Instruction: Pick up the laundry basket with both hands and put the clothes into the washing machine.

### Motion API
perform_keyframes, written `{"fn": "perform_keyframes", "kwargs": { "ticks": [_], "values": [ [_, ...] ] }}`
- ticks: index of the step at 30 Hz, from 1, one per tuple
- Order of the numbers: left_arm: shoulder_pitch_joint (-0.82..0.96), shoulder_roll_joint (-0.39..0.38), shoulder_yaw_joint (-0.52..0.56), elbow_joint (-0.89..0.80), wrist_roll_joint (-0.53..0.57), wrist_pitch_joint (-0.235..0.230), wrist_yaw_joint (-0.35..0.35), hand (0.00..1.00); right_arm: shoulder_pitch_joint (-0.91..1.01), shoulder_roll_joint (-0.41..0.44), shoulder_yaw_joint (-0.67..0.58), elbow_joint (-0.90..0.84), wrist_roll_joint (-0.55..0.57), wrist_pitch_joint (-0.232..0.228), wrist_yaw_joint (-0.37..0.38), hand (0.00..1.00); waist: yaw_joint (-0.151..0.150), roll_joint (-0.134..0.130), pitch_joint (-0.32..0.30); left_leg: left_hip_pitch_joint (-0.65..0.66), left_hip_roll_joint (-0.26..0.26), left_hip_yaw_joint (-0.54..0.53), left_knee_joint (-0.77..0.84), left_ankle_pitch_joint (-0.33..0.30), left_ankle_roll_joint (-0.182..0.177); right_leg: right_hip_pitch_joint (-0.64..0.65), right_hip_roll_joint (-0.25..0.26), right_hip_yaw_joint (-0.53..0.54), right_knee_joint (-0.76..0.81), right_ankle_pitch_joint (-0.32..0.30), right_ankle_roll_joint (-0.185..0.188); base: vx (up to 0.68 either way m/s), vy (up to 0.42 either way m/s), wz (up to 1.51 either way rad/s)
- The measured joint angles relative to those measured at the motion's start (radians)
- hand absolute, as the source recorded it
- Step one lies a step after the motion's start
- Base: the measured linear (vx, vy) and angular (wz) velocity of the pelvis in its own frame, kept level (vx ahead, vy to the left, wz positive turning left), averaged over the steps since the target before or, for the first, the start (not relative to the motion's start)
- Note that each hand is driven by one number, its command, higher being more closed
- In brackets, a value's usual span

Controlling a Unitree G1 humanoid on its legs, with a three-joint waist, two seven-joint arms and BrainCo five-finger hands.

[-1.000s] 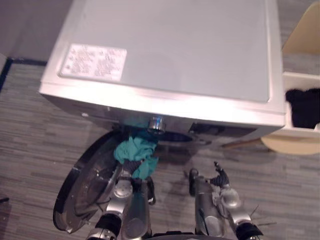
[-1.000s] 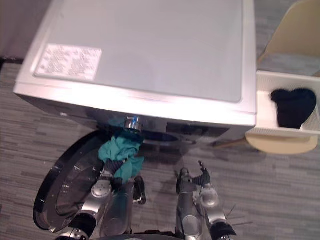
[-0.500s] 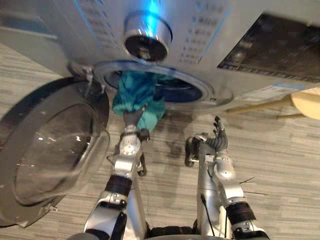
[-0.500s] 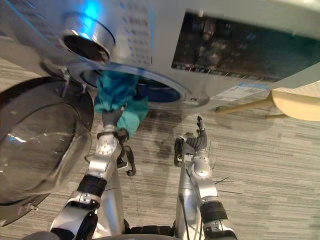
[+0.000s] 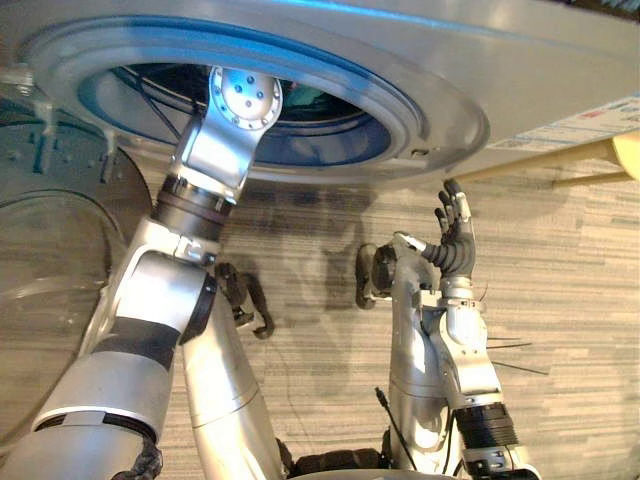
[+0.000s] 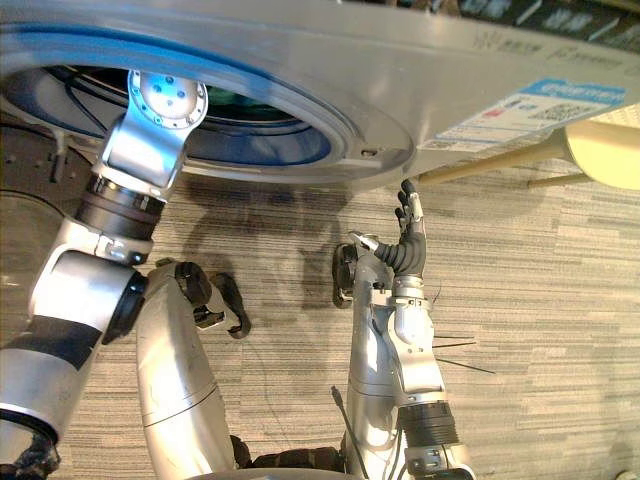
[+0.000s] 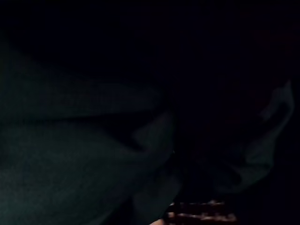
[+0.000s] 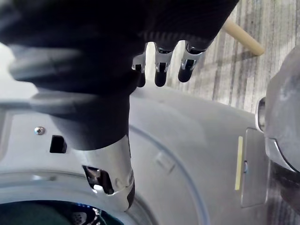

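Reaching into the washer (image 5: 480, 70) drum, the left hand is hidden; grip cannot be told. The cloth (image 7: 70, 164) lies inside. The right hand (image 5: 455, 235) idles, fingers straight. Recommend: release deep, clear the rim (image 5: 440, 110).

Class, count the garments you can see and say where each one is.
1: a teal garment inside the washing machine; more may lie hidden in the dark there.

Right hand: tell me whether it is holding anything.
No, the right hand is raised below the front of the washing machine with its fingers straight and nothing in them.
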Motion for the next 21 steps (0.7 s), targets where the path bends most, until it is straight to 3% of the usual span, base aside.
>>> {"fn": "perform_keyframes", "kwargs": {
  "ticks": [3, 8, 14, 17, 21],
  "values": [
    [-0.004, 0.005, 0.003, 0.12, 0.07, 0.05, -0.048, 0.0, -0.001, 0.002, -0.015, 0.001, 0.0, -0.005, 0.019, 0.0, 0.0, -0.003, 0.001, -0.007, 0.005, -0.005, 0.002, 0.0, 0.0, -0.007, 0.009, -0.007, 0.0, 0.0, 0.0, 0.0, -0.029, -0.06],
    [-0.005, 0.02, 0.047, 0.171, 0.265, 0.108, -0.115, 0.0, -0.001, -0.001, -0.026, 0.001, 0.012, -0.02, 0.043, 0.0, 0.003, -0.004, 0.001, -0.029, 0.009, -0.015, 0.007, 0.0, 0.0, -0.021, 0.012, -0.012, 0.0, 0.007, -0.012, 0.0, -0.011, -0.02],
    [-0.005, 0.032, 0.049, 0.177, 0.339, 0.119, -0.216, 0.0, -0.001, -0.027, -0.041, 0.002, 0.041, -0.018, 0.09, 0.0, 0.024, -0.004, 0.002, -0.032, 0.003, -0.02, 0.007, 0.001, -0.002, -0.022, 0.005, -0.014, 0.008, 0.007, -0.013, 0.01, -0.007, 0.03],
    [-0.005, 0.041, 0.073, 0.141, 0.339, 0.121, -0.205, 0.0, 0.001, -0.032, -0.047, 0.002, 0.041, -0.01, 0.102, 0.0, 0.026, -0.004, 0.001, -0.046, -0.007, -0.031, 0.006, 0.005, -0.007, -0.022, -0.01, -0.026, 0.011, 0.003, -0.018, 0.0, -0.011, 0.15],
    [0.002, 0.062, 0.144, 0.04, 0.337, 0.137, -0.101, 0.0, 0.011, -0.042, -0.064, 0.003, 0.04, -0.011, 0.097, 0.0, 0.03, -0.005, 0.001, -0.058, -0.034, -0.042, -0.01, 0.021, -0.014, -0.022, -0.036, -0.039, 0.012, -0.006, -0.029, 0.02, -0.013, 0.2]
  ]
}}
